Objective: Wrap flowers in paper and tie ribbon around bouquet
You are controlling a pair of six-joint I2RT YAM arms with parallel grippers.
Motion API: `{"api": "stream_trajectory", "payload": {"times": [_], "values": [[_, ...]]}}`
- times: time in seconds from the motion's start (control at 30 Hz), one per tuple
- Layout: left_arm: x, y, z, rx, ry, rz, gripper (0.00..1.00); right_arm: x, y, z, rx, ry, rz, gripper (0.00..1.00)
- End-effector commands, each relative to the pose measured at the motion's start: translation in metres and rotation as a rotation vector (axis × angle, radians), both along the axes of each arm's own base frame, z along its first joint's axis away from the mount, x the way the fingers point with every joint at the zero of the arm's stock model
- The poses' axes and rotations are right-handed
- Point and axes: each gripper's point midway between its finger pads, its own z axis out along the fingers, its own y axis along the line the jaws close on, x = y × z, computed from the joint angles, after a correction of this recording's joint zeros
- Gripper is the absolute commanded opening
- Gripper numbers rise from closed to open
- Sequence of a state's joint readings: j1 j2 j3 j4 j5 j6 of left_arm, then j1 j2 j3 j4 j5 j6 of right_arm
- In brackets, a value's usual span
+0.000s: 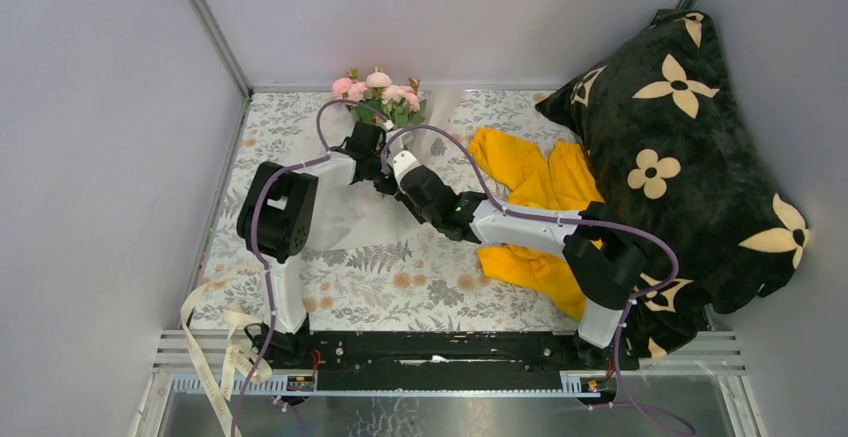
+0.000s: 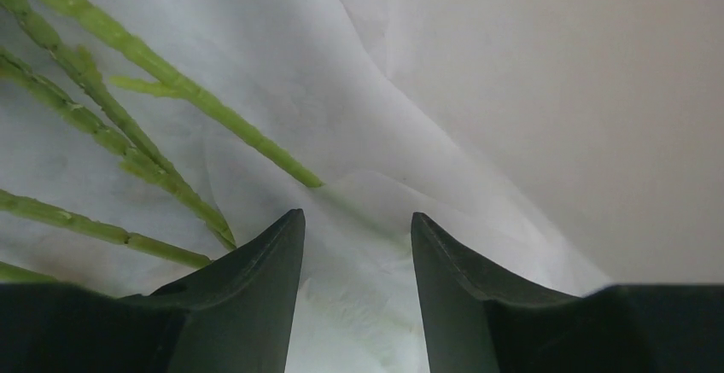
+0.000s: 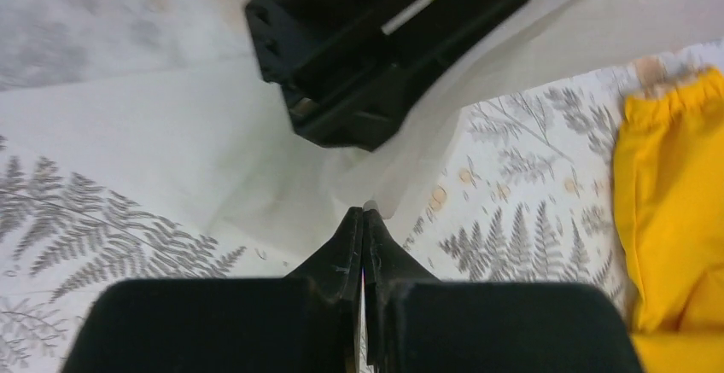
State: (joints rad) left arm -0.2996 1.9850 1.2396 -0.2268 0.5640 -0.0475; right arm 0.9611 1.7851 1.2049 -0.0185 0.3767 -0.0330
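The flowers point(image 1: 380, 92), pink blooms with green leaves, lie at the back middle of the table. Their green stems point(image 2: 128, 44) rest on the thin white paper point(image 2: 512, 91). My left gripper point(image 2: 357, 218) is open, its jaws astride a fold of paper that covers one stem's end. My right gripper point(image 3: 365, 212) is shut on an edge of the paper point(image 3: 171, 142), which stretches away from its tips and passes beside the left gripper's black body point(image 3: 384, 49). The cream ribbon point(image 1: 205, 357) hangs over the table's near left corner, away from both grippers.
A yellow garment point(image 1: 530, 172) lies beneath the right arm, next to a large black pillow with cream flower shapes point(image 1: 680, 157). The fern-print tablecloth point(image 1: 420, 287) covers the table. Grey walls close in at the left and back.
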Motion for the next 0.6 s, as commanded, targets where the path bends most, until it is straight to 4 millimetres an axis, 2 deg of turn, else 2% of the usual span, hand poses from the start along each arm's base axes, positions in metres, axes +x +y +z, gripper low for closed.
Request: {"api": "stream_trajectory", "payload": {"times": [0.0,0.2,0.37,0.47,0.57], "values": [[-0.005,0.01,-0.011,-0.095,0.066,0.048,0.57,0.005,0.05,0.029,0.112,-0.089,0.175,0.0],[0.003,0.018,0.011,-0.231,0.064,0.087,0.59,-0.004,0.073,-0.003,0.076,-0.043,0.29,0.0],[0.021,0.04,0.033,-0.296,0.038,0.144,0.63,-0.009,0.077,-0.025,0.055,0.0,0.32,0.0],[0.032,0.058,0.056,-0.335,-0.006,0.17,0.67,-0.013,0.077,-0.034,0.03,0.015,0.33,0.0],[0.035,0.065,0.088,-0.389,-0.061,0.142,0.74,-0.016,0.077,-0.044,-0.01,0.024,0.344,0.0]]}}
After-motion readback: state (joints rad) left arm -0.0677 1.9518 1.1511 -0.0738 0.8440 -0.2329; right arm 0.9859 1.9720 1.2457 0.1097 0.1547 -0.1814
